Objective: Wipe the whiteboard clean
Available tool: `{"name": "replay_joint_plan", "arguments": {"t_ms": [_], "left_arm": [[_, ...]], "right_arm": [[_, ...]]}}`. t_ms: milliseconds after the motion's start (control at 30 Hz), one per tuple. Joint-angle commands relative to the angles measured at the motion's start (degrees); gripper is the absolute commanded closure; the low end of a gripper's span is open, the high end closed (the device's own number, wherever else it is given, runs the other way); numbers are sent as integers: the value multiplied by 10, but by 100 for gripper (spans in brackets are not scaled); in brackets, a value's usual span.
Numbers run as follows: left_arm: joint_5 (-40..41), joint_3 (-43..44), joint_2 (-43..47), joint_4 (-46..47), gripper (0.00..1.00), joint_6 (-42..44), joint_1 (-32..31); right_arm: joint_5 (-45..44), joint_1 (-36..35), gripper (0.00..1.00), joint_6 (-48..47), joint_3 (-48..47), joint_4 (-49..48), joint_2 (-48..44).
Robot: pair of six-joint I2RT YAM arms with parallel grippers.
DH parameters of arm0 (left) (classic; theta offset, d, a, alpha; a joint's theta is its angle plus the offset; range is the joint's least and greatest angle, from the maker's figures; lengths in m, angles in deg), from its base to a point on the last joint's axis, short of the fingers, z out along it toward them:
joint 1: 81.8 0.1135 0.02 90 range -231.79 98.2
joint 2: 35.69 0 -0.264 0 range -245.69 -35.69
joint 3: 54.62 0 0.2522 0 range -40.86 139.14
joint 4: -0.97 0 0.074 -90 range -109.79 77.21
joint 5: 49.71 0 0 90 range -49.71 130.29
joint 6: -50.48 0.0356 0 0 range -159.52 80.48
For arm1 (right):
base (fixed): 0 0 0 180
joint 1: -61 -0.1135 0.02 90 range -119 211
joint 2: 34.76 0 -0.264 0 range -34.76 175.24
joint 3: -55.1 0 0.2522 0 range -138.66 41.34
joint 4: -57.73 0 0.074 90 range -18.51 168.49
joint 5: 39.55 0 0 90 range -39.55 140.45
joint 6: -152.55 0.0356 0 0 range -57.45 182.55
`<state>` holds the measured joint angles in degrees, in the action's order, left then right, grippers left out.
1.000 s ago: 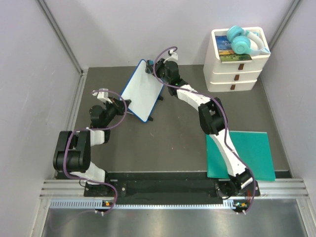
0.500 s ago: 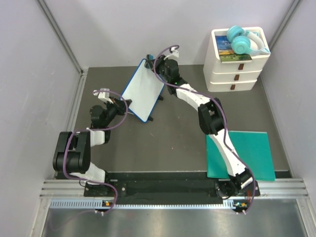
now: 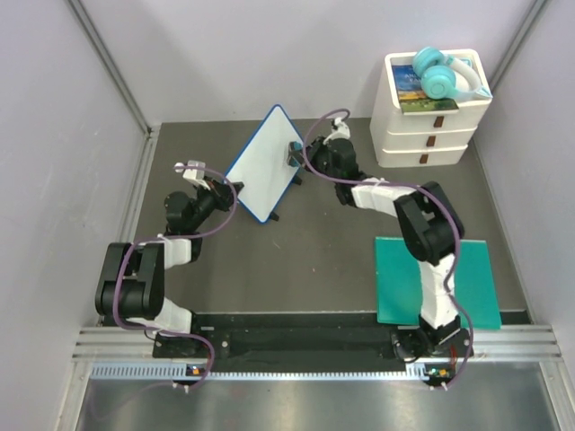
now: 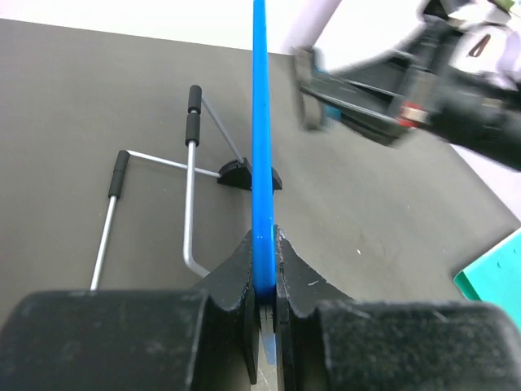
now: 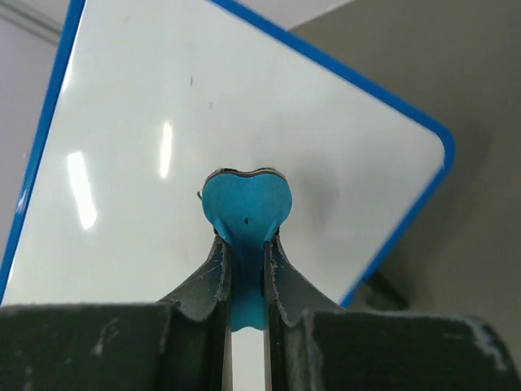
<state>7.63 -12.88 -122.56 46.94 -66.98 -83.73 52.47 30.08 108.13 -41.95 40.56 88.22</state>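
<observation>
Grey tabletop (image 3: 314, 260) under whiteboard (image 3: 263, 166), pale walls (image 3: 225, 54) around.

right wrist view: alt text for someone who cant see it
The right gripper is shut on a blue heart-shaped eraser, held up in front of the whiteboard, whose tilted, blue-rimmed white face fills most of the frame. That face shows glare streaks and a few faint specks, and the dark table lies at the right.

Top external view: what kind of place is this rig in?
Likely a lab test cell, not a home: plain partition walls, an aluminium mounting rail, and staged props like the white drawer stack.
</observation>
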Motion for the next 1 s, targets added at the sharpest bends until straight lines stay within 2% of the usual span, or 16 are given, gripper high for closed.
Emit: {"name": "replay_joint_plan", "arguments": {"t_ms": [0, 67, 200, 400, 533, 967], "left_arm": [[-96, -30, -12, -141, 100, 40, -26], [-100, -27, -8, -146, 100, 36, -26], [-100, -23, 4, -165, 100, 35, -26], [-108, 5, 7, -214, 100, 29, -25], [-108, 16, 10, -234, 100, 27, -25], [-87, 36, 38, -315, 100, 50, -25]], "right_arm": [[60, 26, 100, -18, 125, -26, -165], [76, 26, 100, -36, 162, 53, -211], [98, 26, 100, -74, 209, 164, -244], [127, 25, 100, -135, 212, 349, -209], [141, 25, 100, -129, 247, 318, -175], [169, 24, 59, -115, 351, 142, -132]]}}
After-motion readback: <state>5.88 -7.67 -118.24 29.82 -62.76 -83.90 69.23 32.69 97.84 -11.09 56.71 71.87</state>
